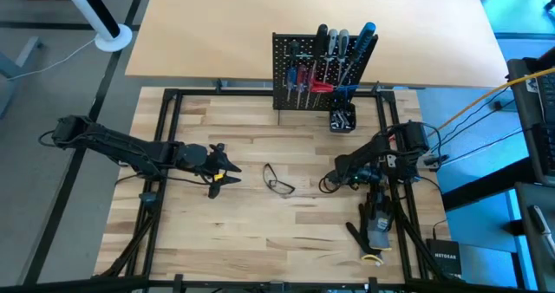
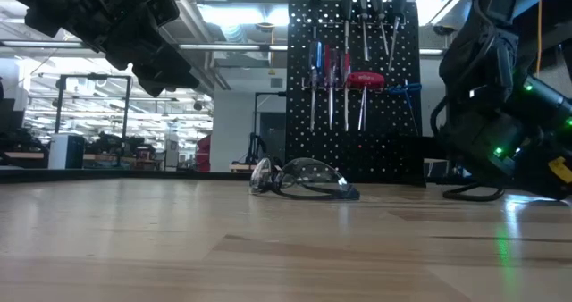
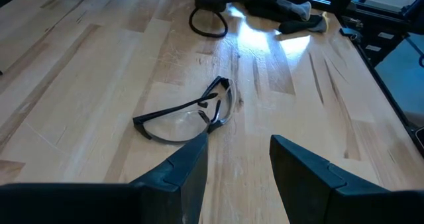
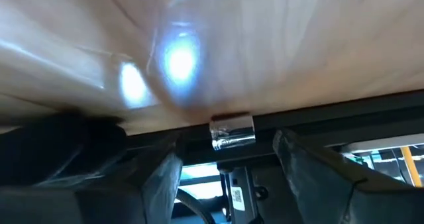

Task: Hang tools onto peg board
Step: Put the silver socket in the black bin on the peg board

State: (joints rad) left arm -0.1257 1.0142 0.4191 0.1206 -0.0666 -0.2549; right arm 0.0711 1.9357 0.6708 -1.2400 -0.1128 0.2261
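The black peg board (image 1: 299,76) stands upright at the table's far edge, and several tools (image 1: 334,55) with red, blue and black handles hang on its face (image 2: 349,70). My left gripper (image 1: 232,168) hovers open left of centre, above the table. Clear safety glasses (image 3: 189,114) lie on the wood just beyond its fingers. My right gripper (image 1: 340,170) sits low at the right, on a folded arm. Its fingers are open (image 4: 226,159) with nothing between them. A small shiny metal piece (image 4: 232,132) shows beyond them.
A small black cup (image 1: 342,118) stands in front of the peg board's right end. A looped black cable (image 1: 328,185) lies by my right gripper, and black gloves (image 3: 291,12) lie near its arm. A black frame rail (image 1: 169,154) borders the wooden top.
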